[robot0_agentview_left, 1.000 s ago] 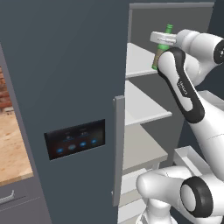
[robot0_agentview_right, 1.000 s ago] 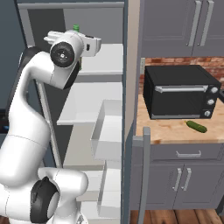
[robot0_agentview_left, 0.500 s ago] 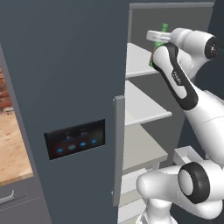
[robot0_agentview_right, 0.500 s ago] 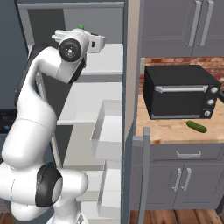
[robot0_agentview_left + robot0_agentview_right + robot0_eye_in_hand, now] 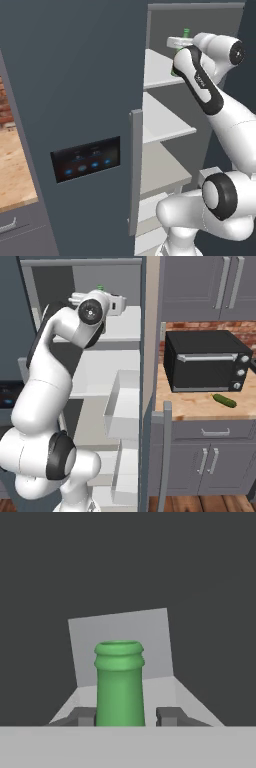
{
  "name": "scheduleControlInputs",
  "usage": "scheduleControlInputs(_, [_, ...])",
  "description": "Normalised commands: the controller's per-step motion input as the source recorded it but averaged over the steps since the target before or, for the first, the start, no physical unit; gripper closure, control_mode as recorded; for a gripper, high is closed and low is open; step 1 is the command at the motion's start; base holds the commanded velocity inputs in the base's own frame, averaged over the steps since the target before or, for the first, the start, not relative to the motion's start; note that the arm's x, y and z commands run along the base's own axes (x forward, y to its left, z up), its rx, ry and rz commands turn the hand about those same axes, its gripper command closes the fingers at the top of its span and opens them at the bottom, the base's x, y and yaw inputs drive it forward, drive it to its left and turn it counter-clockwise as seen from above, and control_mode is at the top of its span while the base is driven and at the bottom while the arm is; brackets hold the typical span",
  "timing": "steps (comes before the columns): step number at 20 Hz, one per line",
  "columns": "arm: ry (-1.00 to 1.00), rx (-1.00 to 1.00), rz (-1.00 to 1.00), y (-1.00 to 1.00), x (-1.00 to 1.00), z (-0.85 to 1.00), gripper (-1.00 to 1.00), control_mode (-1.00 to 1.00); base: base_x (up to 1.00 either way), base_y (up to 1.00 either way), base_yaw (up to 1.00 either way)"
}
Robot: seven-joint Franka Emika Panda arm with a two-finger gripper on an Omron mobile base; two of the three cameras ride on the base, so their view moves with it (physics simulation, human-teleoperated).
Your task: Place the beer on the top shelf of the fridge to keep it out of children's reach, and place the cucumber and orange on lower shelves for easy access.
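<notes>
We are in a kitchen with grey cupboards, a brick wall, and a wooden desk (image 5: 200,405) beside the tall dark fridge (image 5: 75,100), whose door stands open. We use the fridge as our landmark. Our jaws are clenched on the beer (image 5: 119,684), holding the green bottle by its neck, one dark finger (image 5: 169,716) on each side. The gripper (image 5: 179,44) is high up inside the fridge, right over the top shelf (image 5: 157,70), with the bottle's green tip (image 5: 100,288) peeking up above the hand. We think the step now is to set the beer down on that top shelf. To do it well, we should keep the bottle upright, bring it down slowly until its bottom rests flat on the shelf, well back from the front edge, and only then let go. After that we should pull the hand out level so it does not knock the bottle over. We cannot tell if the bottle's bottom touches the shelf yet, because the arm hides it. The lower shelves (image 5: 162,125) inside the fridge look bare, and a pale bin (image 5: 122,406) on the fridge's right side looks to have nothing in it. The cucumber (image 5: 224,400) lies on the desk to the right of the fridge, just in front of the black oven (image 5: 207,361).
</notes>
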Motion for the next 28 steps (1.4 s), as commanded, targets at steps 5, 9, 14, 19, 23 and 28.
scheduleControlInputs(5, [0.00,-0.01,0.00,-0.03,0.27,-0.17,1.00,-1.00,0.00,0.00,0.00])
scheduleControlInputs(9, [0.00,-0.01,0.00,0.00,0.29,-0.15,1.00,-1.00,0.00,0.00,0.00])
scheduleControlInputs(14, [0.00,-0.01,0.00,0.00,0.33,-0.08,1.00,-1.00,0.00,0.00,0.00])
scheduleControlInputs(19, [0.00,-0.02,0.00,0.00,0.35,-0.04,1.00,-1.00,0.00,0.00,0.00])
scheduleControlInputs(23, [0.00,-0.03,0.00,0.00,0.35,-0.01,1.00,-1.00,0.00,0.00,0.00])
scheduleControlInputs(28, [0.00,-0.04,0.00,0.00,0.33,-0.01,1.00,-1.00,0.00,0.00,0.00])
